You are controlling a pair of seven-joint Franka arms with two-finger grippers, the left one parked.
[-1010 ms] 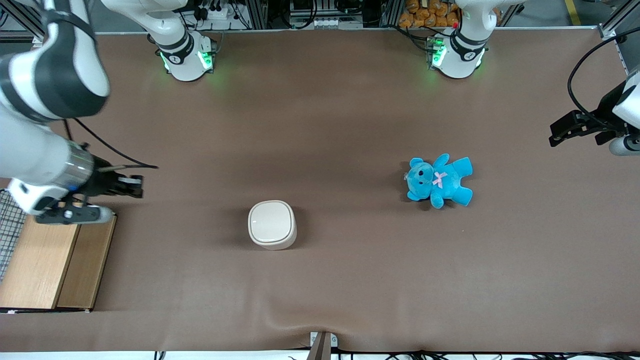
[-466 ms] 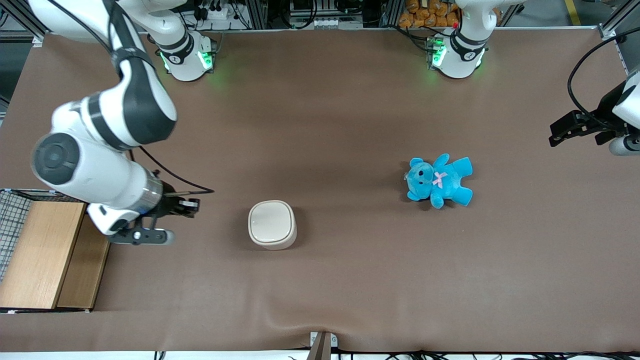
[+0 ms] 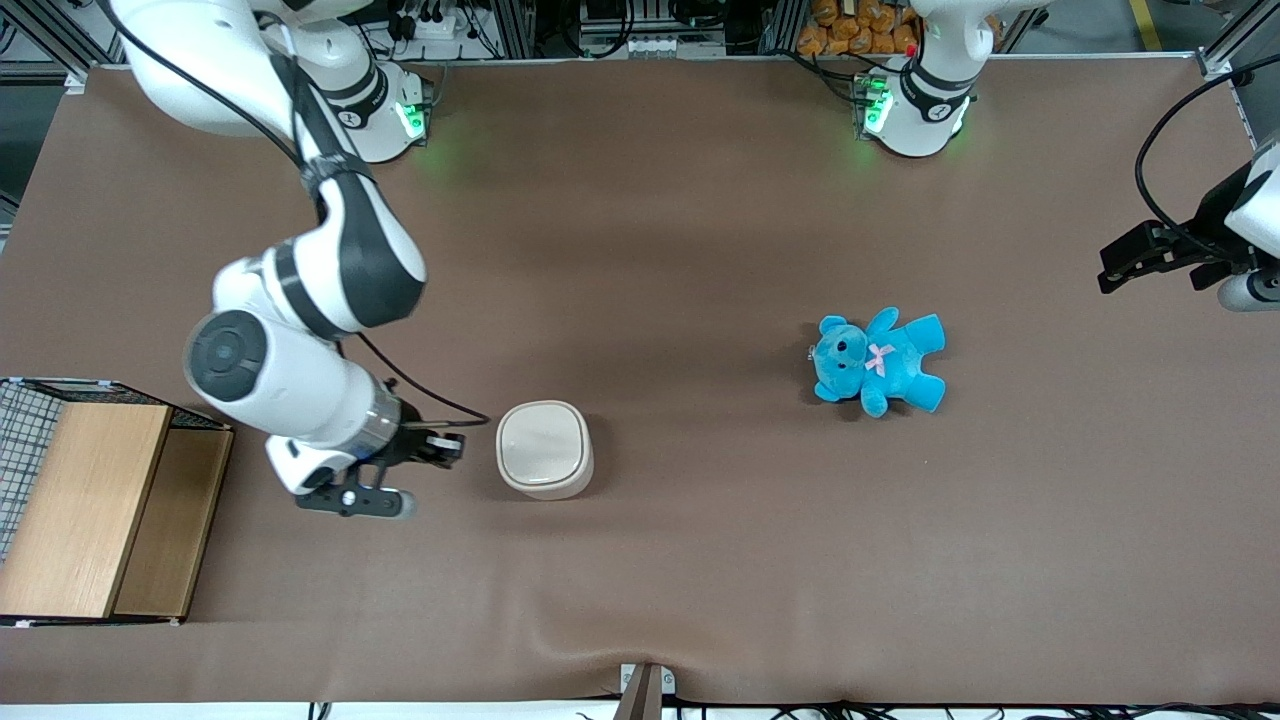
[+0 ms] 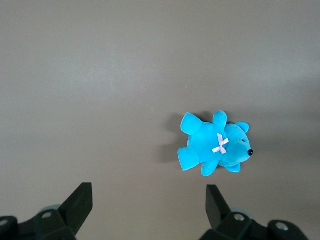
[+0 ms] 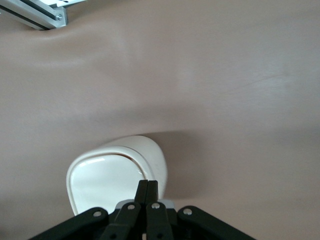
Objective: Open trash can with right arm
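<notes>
Tool point(image 3: 452, 448): fingers pressed together, empty, just beside bin point(image 3: 544, 449), lid down. Risk: sideways contact shoves the light bin along surface point(image 3: 700, 560).

Right arm extended well above the table, gripper closed.
The right arm point(image 3: 300, 310) bends at the elbow; its gripper point(image 3: 450, 447) points down, fingers point(image 5: 148, 192) pressed together.
</notes>
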